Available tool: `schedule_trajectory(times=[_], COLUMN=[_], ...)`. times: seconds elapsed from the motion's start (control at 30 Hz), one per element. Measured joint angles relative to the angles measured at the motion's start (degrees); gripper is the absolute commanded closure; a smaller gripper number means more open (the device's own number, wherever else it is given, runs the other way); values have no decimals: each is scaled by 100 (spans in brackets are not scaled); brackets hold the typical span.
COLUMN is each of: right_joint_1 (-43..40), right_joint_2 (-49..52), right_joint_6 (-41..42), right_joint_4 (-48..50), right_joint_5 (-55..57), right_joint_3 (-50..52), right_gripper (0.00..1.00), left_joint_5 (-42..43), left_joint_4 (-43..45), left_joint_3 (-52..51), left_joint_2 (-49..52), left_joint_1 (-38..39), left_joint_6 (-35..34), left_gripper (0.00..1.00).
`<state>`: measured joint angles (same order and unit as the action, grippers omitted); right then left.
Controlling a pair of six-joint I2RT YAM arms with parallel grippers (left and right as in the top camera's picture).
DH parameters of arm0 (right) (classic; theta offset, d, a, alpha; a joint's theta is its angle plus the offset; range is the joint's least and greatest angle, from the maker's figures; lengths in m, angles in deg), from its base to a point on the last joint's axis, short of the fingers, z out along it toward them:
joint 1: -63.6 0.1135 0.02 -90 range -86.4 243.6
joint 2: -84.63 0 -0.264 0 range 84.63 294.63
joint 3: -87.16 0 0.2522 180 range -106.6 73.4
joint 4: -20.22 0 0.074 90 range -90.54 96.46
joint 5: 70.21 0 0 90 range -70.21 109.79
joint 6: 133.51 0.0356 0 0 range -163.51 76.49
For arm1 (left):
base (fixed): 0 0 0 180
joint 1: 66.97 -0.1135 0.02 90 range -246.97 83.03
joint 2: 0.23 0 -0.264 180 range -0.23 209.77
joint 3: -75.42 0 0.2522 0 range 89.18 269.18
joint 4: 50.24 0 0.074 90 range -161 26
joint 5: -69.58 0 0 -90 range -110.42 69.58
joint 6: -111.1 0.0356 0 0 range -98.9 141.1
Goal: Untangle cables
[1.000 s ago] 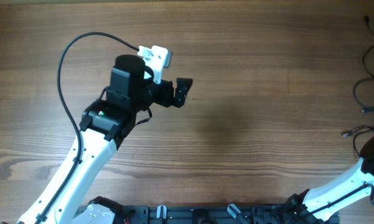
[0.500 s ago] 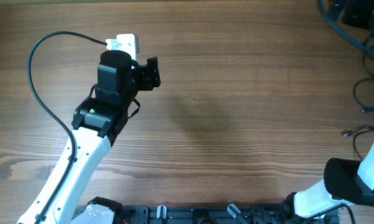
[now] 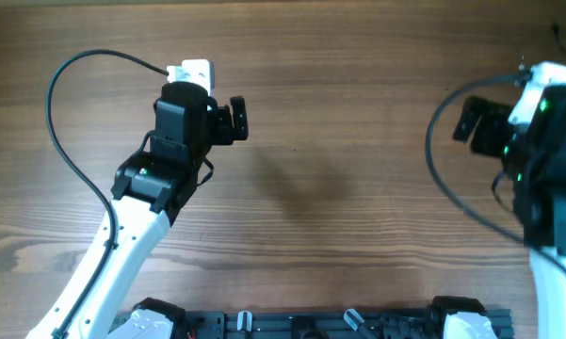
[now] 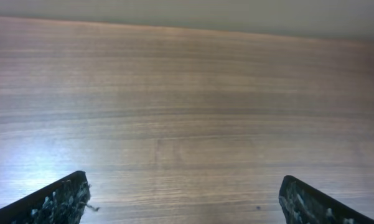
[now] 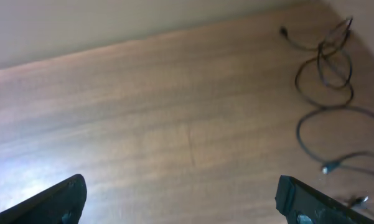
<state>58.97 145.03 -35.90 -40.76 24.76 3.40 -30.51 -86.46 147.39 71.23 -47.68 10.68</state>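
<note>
cables point(image 5: 324, 62) loose loops on table point(image 5: 143, 124) | left jaws apart, empty | right jaws apart, empty

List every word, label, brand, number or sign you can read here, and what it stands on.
None: no text can be read in any view.
The wooden table, the cables, the left arm and the right arm show no print.
The white block on the left wrist bears no legible marking.
The green light on the left arm: plain dot, no character.
</note>
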Motion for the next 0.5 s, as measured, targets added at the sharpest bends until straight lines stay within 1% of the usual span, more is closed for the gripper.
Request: schedule_trajectory(times=[0.07,0.17,0.23,0.3,0.37,0.43,0.5], right_joint_1=[0,0,0,4,7,7,11], right_joint_2=[-636,-1211,-1386,-1370,-1300,-1119,-721], right_joint_6=[168,197,273,393,474,472,424], right_joint_4=[195,492,785,1239,1602,1652,1711], right_joint_5=[-114,-319,-636,-946,-1176,-1266,-1311], right_joint_3=[610,1316,1952,2610,3182,3281,3292], right_gripper=[0,0,0,0,0,0,0], left_joint_5=[-302,-743,-1137,-1377,-1416,-1394,-1257], left_joint_4=[-118,-251,-487,-767,-815,-682,-481], left_joint_3=[4,4,4,4,-79,-337,-673], left_joint_2=[-17,-31,-35,-39,-66,-103,-122], left_joint_1=[94,474,820,979,992,992,992], left_joint_6=[20,11,-114,-302,-461,-542,-581], left_gripper=[1,0,0,0,0,0,0])
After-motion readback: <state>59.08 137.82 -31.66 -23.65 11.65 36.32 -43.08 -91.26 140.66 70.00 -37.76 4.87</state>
